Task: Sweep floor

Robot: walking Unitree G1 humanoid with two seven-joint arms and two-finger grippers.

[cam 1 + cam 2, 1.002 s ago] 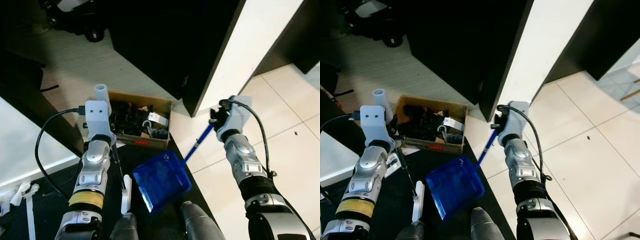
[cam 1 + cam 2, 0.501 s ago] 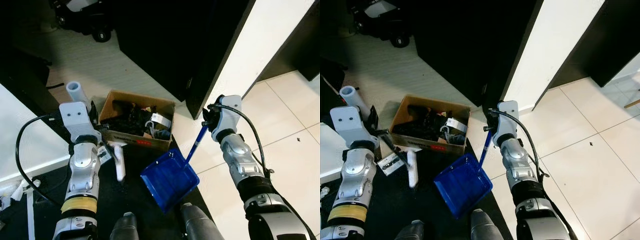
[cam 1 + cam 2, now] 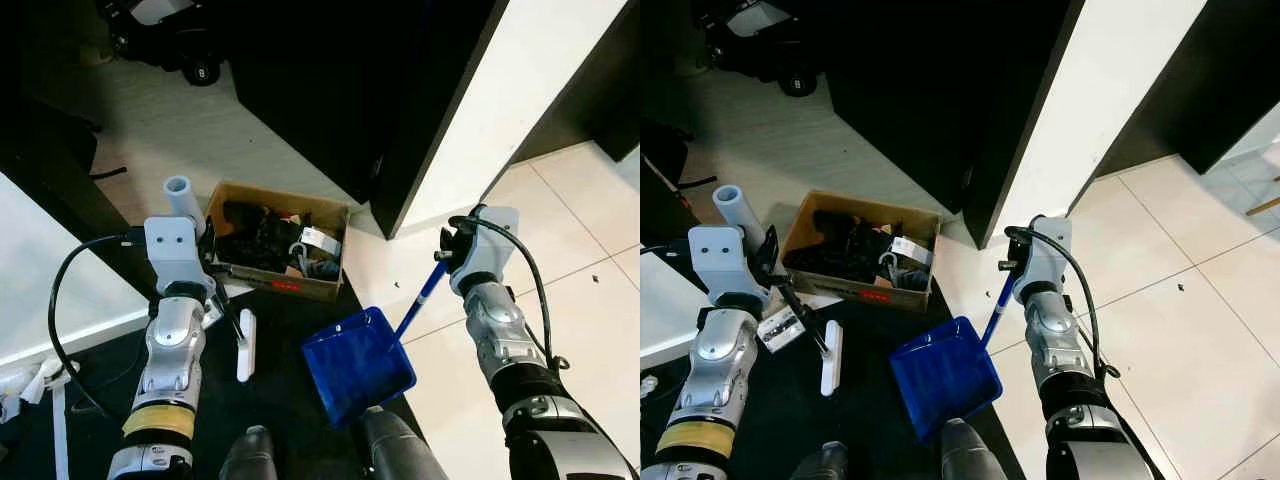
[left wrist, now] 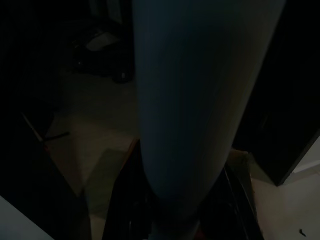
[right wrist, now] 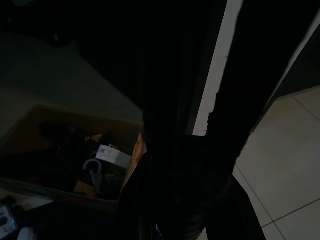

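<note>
Evidently the right gripper point(image 3: 447, 262) pinched the top of the blue dustpan point(image 3: 358, 365)'s thin stiff handle, its light plastic pan low over the dark mat point(image 3: 290, 400), while the left gripper point(image 3: 216, 292) clamped the white brush point(image 3: 245, 345)'s thick pale handle, its head near the cardboard box point(image 3: 275, 240).

Cardboard box point(image 3: 272, 243) of dark clutter beside black cabinet point(image 3: 380, 90).
</note>
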